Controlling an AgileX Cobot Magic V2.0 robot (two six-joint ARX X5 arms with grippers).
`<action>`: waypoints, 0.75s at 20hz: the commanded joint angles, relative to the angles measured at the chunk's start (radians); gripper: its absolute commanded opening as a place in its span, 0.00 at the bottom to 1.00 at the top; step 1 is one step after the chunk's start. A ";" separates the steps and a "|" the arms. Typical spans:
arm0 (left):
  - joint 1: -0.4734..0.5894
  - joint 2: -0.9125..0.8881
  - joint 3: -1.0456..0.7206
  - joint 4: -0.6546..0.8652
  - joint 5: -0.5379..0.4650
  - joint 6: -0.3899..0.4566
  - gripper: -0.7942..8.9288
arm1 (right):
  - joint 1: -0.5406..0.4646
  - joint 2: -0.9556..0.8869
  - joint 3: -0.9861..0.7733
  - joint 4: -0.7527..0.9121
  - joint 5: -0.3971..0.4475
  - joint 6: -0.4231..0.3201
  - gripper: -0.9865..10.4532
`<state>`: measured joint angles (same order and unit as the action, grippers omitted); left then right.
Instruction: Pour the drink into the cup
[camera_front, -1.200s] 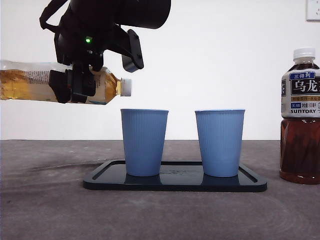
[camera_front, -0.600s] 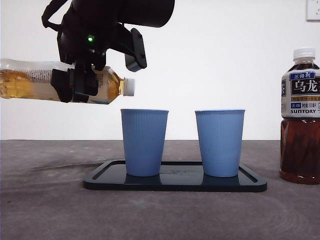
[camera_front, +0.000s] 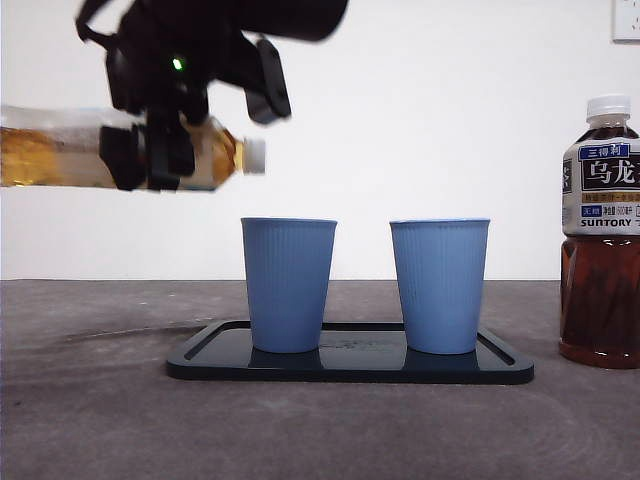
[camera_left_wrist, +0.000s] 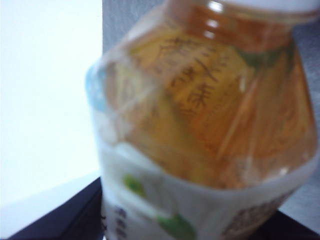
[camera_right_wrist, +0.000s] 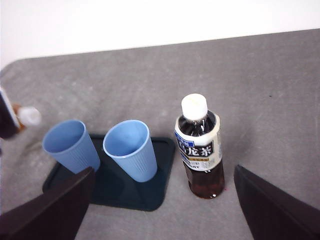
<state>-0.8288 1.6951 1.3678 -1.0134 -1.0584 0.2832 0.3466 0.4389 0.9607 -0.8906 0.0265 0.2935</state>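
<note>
A clear bottle of amber drink (camera_front: 50, 155) with a white cap (camera_front: 254, 155) lies level in the air, up and to the left of the left blue cup (camera_front: 288, 285). My left gripper (camera_front: 150, 150) is shut on its body near the neck. The left wrist view is filled by this bottle (camera_left_wrist: 210, 115). The capped mouth points toward the cups and sits a little above the left cup's rim. A second blue cup (camera_front: 440, 285) stands to its right. My right gripper (camera_right_wrist: 162, 200) hangs open high above the table, to the right of both cups (camera_right_wrist: 72, 145) (camera_right_wrist: 130, 149).
Both cups stand on a black tray (camera_front: 350, 365) on the grey table. A capped Suntory bottle of dark tea (camera_front: 600, 230) stands upright to the right of the tray, also seen in the right wrist view as the dark bottle (camera_right_wrist: 200, 147).
The held bottle has risen a little and turned from slightly mouth-down to level. Cups, tray and dark bottle have not moved.
</note>
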 joint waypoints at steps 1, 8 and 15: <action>-0.008 -0.082 0.032 -0.029 0.046 -0.175 0.30 | 0.005 0.003 0.019 -0.002 -0.001 -0.025 0.47; 0.010 -0.285 0.032 -0.014 0.272 -0.357 0.30 | 0.005 0.003 0.019 -0.019 -0.046 -0.067 0.47; 0.066 -0.490 -0.003 0.089 0.428 -0.390 0.30 | 0.005 0.003 0.019 -0.047 -0.098 -0.100 0.47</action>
<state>-0.7609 1.2198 1.3560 -0.9520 -0.6327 -0.0914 0.3466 0.4389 0.9607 -0.9409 -0.0628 0.2131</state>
